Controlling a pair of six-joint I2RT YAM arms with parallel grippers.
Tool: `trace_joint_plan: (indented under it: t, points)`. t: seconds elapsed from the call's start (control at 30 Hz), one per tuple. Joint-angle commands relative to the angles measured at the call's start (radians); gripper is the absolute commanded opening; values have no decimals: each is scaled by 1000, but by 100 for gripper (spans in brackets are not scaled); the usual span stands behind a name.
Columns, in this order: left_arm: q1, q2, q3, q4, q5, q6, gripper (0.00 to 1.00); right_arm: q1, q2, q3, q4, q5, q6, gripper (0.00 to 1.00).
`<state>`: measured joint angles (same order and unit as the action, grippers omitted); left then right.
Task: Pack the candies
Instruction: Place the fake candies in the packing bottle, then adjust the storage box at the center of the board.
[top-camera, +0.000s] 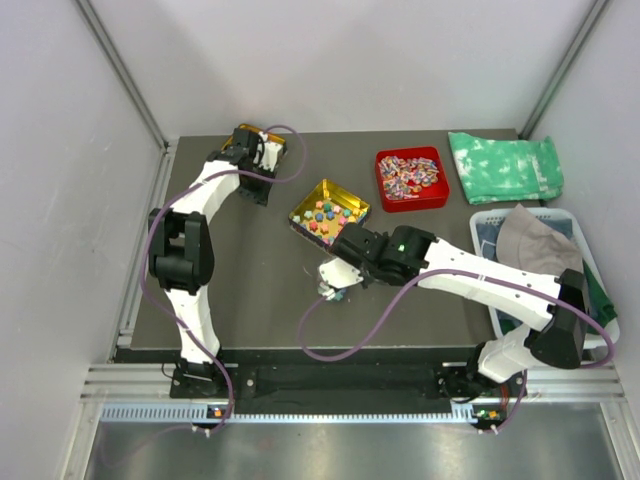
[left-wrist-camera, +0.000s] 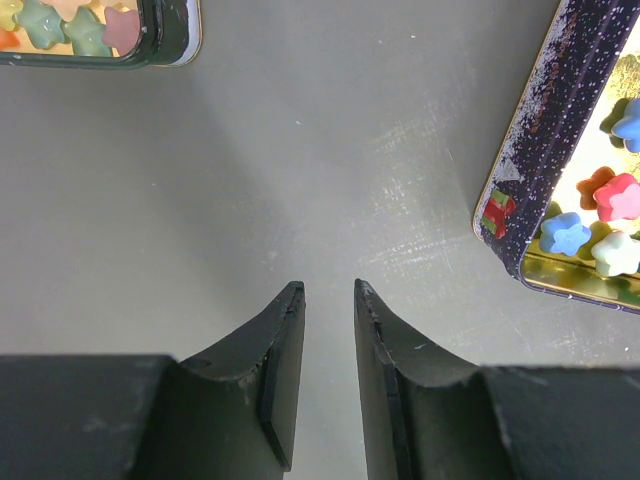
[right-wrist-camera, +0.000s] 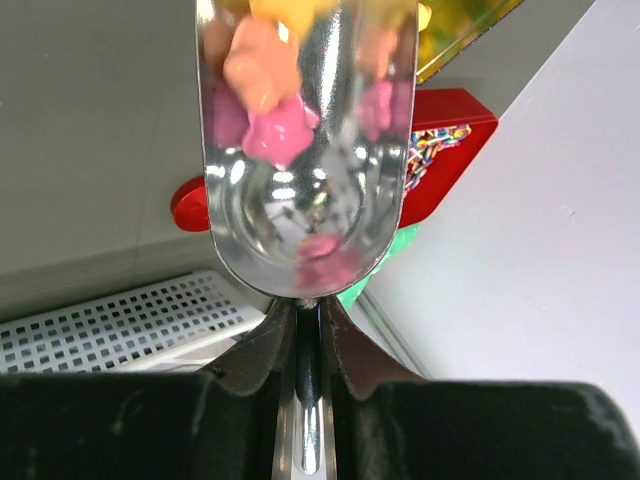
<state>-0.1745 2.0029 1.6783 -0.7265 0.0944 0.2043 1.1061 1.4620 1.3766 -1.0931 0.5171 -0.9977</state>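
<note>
The candies (top-camera: 327, 212) are small star-like sweets in mixed pink, blue, green, yellow and red, lying in a gold-lined tin (top-camera: 352, 203) at mid-table. More candies (left-wrist-camera: 598, 215) show in a dark-sided tin (left-wrist-camera: 530, 170) on the right of the left wrist view. My right gripper (right-wrist-camera: 308, 305) is shut on the thin handle of a shiny metal scoop (right-wrist-camera: 300, 190), which carries pink and orange candies (right-wrist-camera: 268, 105). In the top view the right gripper (top-camera: 345, 258) is just in front of the gold tin. My left gripper (left-wrist-camera: 328, 287) hangs over bare table, jaws a little apart, holding nothing.
A second small tin (top-camera: 270, 138) sits at the back left by the left gripper (top-camera: 252, 148). A red tray (top-camera: 410, 178) of striped wrapped sweets stands behind the gold tin. A green cloth (top-camera: 505, 165) lies back right, in front of it a white basket (top-camera: 485, 218) with fabric.
</note>
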Motion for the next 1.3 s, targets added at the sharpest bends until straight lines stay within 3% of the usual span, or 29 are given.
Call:
trace_joint_plan:
  t: [0.0, 0.67, 0.87, 1.03, 1.27]
  points:
    - [4, -53, -3, 18, 24, -3, 32, 20, 1, 59, 2, 40, -22, 0]
    - [3, -55, -5, 18, 28, 12, 32, 37, -6, 104, 15, 97, -56, 0]
    - [-26, -15, 30, 15, 4, 47, 33, -86, 18, 237, 12, 26, -21, 0]
    - [-98, 49, 40, 56, -135, 95, 32, -231, 37, 317, 31, -45, 14, 0]
    - [-135, 129, 127, 59, -151, 98, 31, -278, 11, 305, 15, -66, 63, 0]
